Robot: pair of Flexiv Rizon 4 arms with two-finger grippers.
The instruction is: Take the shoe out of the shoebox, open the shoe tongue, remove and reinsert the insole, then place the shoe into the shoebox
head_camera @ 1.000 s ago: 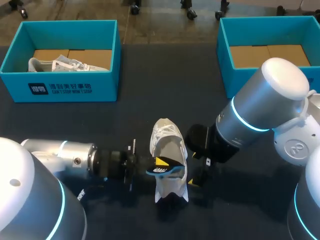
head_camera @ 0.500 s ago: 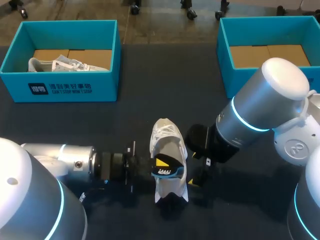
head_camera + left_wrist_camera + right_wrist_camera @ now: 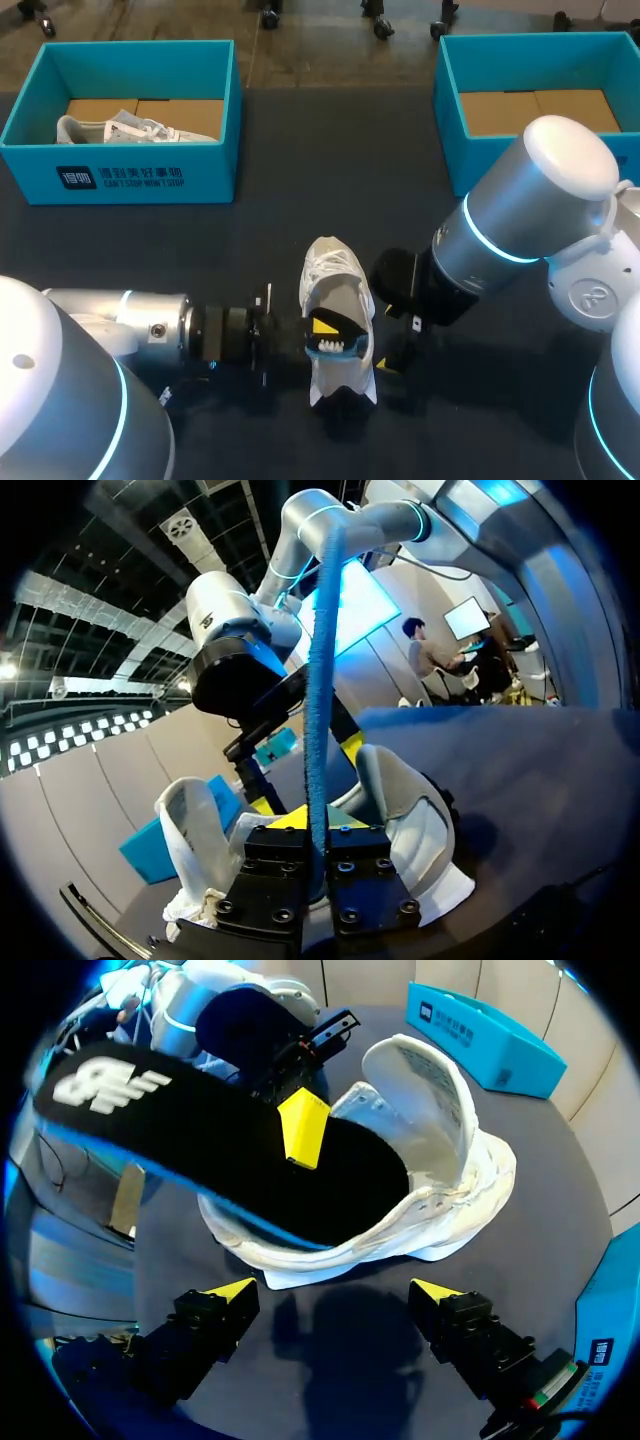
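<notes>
Your left jaws pinch the black, blue-edged insole (image 3: 200, 1150), whose far end lies inside the white shoe (image 3: 335, 272). Your right jaws stand wide just beside the shoe, clear of it. The shoe rests on the dark worktop (image 3: 330, 150) between both arms, well apart from the teal left shoebox (image 3: 150, 180) and right shoebox (image 3: 470, 160). White print marks the insole and dark print the left shoebox.

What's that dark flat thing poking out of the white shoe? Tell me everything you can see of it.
It is the shoe's insole: a thin bendy pad, black on top with a white mark at one end and a bright blue edge. One end lies inside the white shoe; the marked end sticks out, raised off the table. The left tool pinches it from both faces.
</notes>
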